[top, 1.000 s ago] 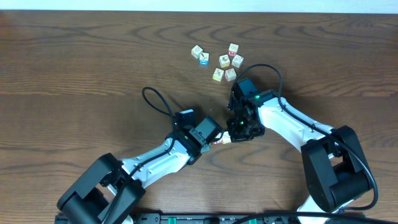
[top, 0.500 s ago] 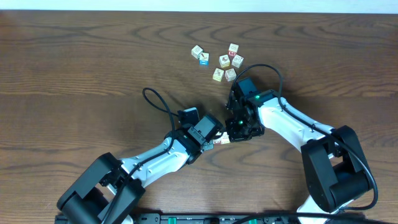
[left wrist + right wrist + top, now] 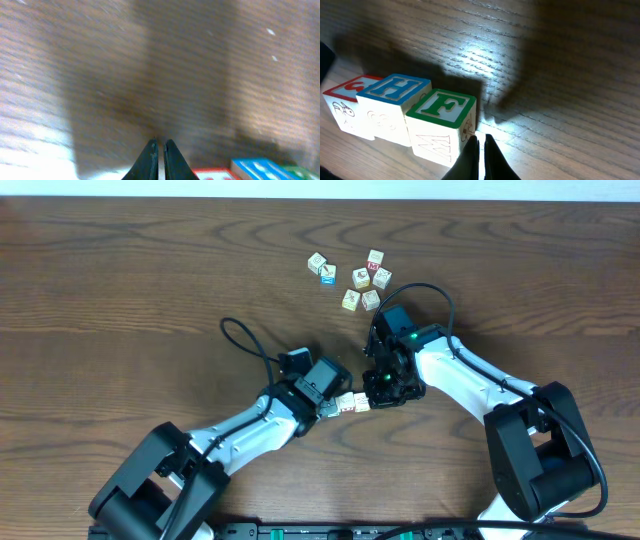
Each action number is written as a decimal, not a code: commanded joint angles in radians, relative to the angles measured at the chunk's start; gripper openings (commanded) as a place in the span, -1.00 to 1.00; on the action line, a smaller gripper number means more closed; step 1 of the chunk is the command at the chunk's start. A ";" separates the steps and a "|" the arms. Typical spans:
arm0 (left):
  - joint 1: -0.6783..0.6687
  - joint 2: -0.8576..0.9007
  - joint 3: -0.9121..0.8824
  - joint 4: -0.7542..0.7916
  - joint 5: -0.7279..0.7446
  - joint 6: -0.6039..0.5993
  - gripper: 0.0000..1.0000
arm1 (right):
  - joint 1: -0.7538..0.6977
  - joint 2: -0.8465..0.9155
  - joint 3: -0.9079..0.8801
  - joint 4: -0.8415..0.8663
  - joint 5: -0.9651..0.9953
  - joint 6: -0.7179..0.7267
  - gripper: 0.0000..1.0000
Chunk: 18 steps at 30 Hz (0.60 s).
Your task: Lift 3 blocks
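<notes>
A row of three letter blocks (image 3: pixel 350 402) is set near the middle of the table (image 3: pixel 120 280), between the two arms' tips: a red-edged block (image 3: pixel 345 110), a blue H block (image 3: pixel 390 107) and a green F block (image 3: pixel 442 125), side by side. The row is resting on the wood. Both arms are bent low, tips turned inward. The left gripper (image 3: pixel 159 145) is closed, with nothing between its fingers. The right gripper (image 3: pixel 479 141) is closed too, just beside the F block. Loose cubes (image 3: pixel 362 280) are scattered farther away.
</notes>
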<state>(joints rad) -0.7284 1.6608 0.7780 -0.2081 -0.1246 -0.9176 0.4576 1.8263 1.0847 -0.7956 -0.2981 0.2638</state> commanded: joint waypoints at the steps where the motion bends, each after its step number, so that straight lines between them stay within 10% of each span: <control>1: 0.042 0.008 -0.010 -0.003 0.002 0.026 -0.85 | 0.013 0.005 -0.002 -0.008 0.010 0.021 -0.92; 18: 0.073 0.008 -0.010 -0.003 0.021 0.030 -0.85 | 0.013 0.005 -0.002 -0.014 -0.052 0.039 -0.94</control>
<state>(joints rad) -0.6601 1.6608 0.7780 -0.2081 -0.1062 -0.9081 0.4576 1.8263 1.0847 -0.8070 -0.3267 0.2829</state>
